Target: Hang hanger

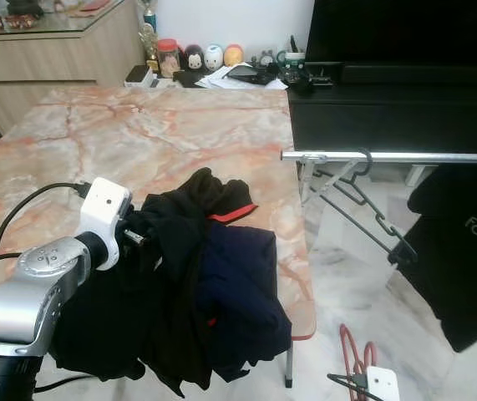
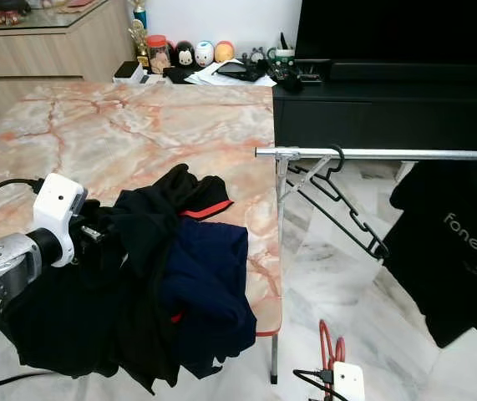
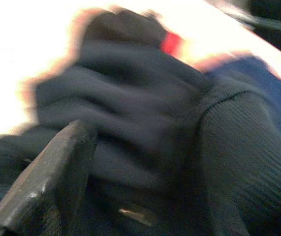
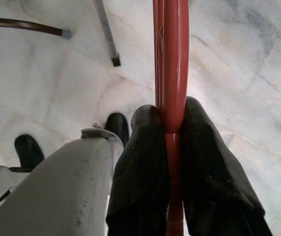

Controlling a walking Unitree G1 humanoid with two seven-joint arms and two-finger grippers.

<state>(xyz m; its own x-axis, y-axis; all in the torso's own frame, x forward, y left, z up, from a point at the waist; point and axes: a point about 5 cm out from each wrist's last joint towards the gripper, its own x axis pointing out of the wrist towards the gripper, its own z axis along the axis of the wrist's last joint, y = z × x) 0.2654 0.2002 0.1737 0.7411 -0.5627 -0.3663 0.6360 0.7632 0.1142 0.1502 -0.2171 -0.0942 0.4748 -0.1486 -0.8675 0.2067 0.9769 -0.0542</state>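
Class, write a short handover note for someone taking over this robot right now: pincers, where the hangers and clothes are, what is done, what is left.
Right pincer: shut on a red hanger, held low above the marble floor.
Left pincer: pushed into the pile of dark clothes at the near edge of the marble table; its grip cannot be made out.
Metal rail: stands to the right of the table, carrying an empty black hanger and a black T-shirt.
Done: red hanger picked up.
Left: probably get a garment onto it, then hook it on the rail.
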